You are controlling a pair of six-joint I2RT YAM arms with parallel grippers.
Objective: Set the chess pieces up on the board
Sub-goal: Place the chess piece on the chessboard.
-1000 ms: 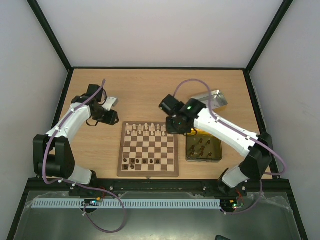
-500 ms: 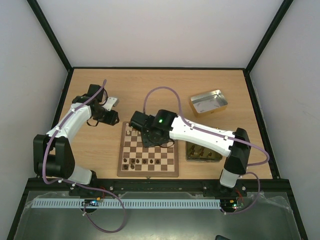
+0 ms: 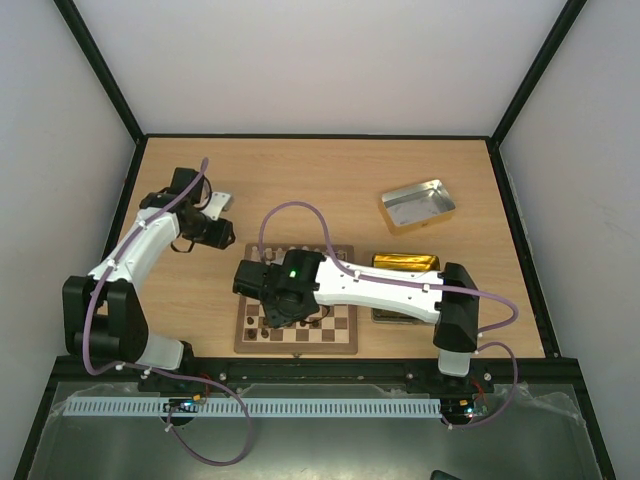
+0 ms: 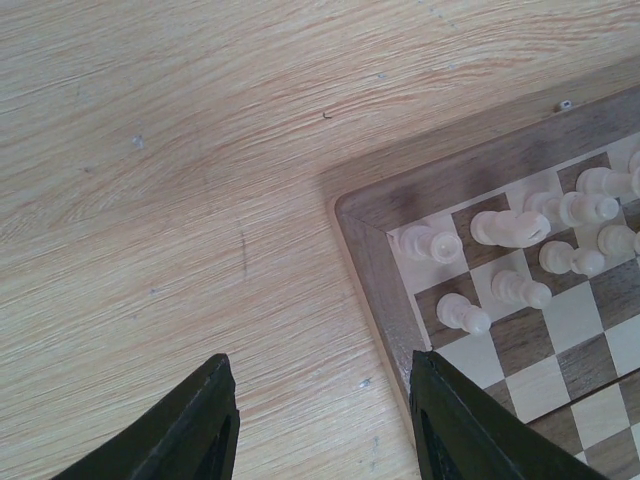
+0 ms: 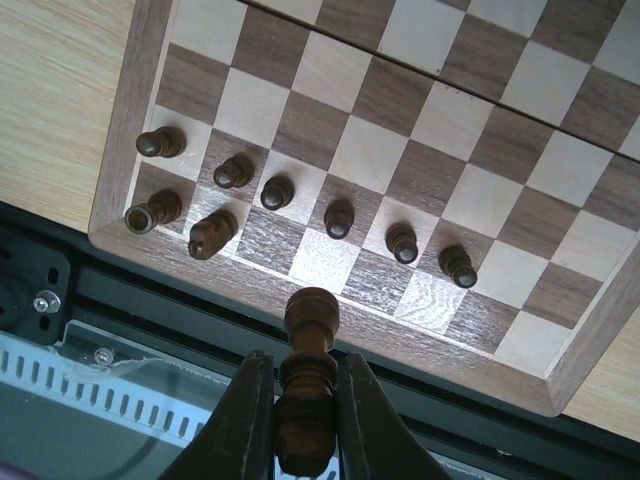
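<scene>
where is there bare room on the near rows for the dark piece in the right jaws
For the dark piece, the nearest row is bare from beside the dark knight to the board's right corner, bordered by the dark pawns. The near-left corner is crowded.

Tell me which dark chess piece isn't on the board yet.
The tall dark piece clamped between the right gripper's fingers. The other dark pieces all stand on squares in the board's two near rows.

9 dark pcs, 1 board, 1 silver tin, 1 gold tin; pale pcs partly out of frame
</scene>
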